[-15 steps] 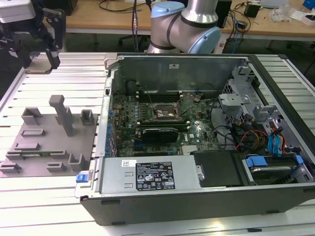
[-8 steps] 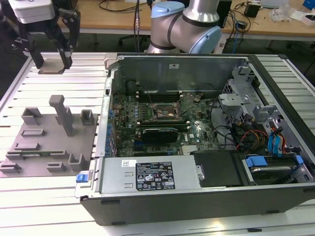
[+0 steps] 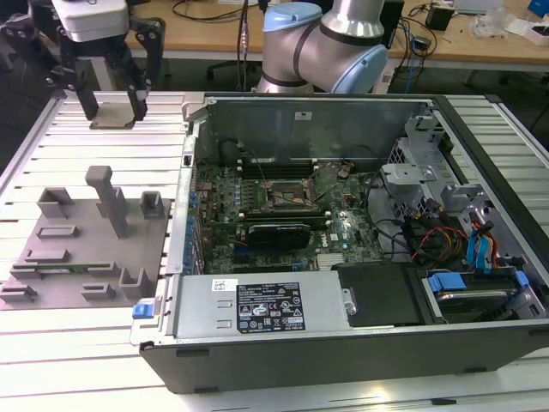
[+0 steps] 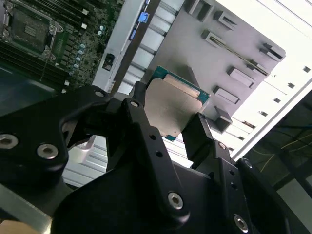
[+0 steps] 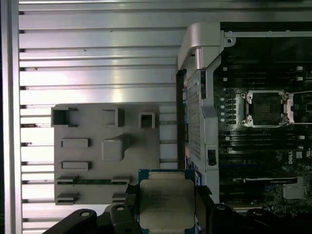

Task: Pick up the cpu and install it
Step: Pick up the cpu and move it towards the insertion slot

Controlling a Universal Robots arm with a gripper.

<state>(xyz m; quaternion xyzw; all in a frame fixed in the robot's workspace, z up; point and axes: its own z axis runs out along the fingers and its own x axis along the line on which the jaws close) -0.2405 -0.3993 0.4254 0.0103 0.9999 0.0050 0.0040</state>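
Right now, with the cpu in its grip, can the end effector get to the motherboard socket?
Probably yes. The end effector holds the cpu raised over the slatted table, beside the open case. The socket looks open and empty, with nothing above it. Only the case's side wall stands between them.

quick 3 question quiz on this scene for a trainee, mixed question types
1. True or false: the tool is shut on the cpu.
2. In the exterior view, where is the cpu relative to the computer case? A) off to the view's left of it B) off to the view's right of it C) inside it
3. Fill in: in the first wrist view, the socket on the board is ___ (empty or occupied).

Key: 1 true; 2 A; 3 empty
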